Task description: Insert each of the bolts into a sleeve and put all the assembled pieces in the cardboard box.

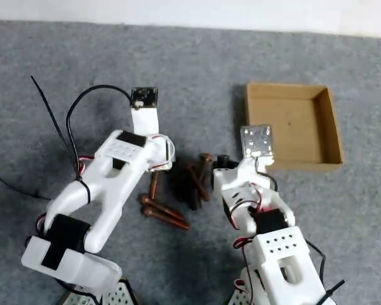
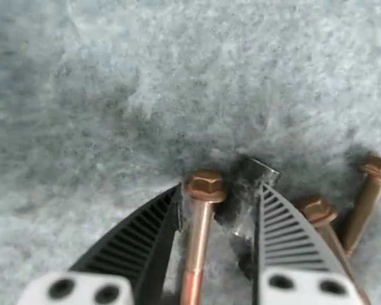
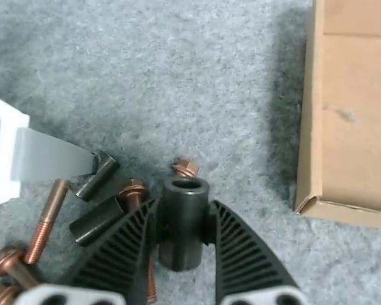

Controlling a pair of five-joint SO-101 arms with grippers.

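Note:
In the left wrist view, my left gripper [image 2: 220,187] is open over the grey carpet, straddling a copper bolt [image 2: 200,216] that rests against one finger. A small dark sleeve [image 2: 249,181] lies by the other fingertip. My right gripper [image 3: 184,204] is shut on a dark sleeve [image 3: 184,190], whose open bore faces the camera. In the high view the left gripper [image 1: 160,166] and the right gripper [image 1: 221,166] flank a pile of bolts and sleeves [image 1: 193,181]. The cardboard box [image 1: 333,136] stands at the far right, beyond the right gripper.
Two loose bolts [image 1: 165,211] lie near the left arm. Another sleeve [image 3: 95,223] and a bolt head [image 3: 185,168] lie close to the held sleeve. The box wall [image 3: 308,127] stands near the right gripper. Black cable ties [image 1: 47,114] lie at the left.

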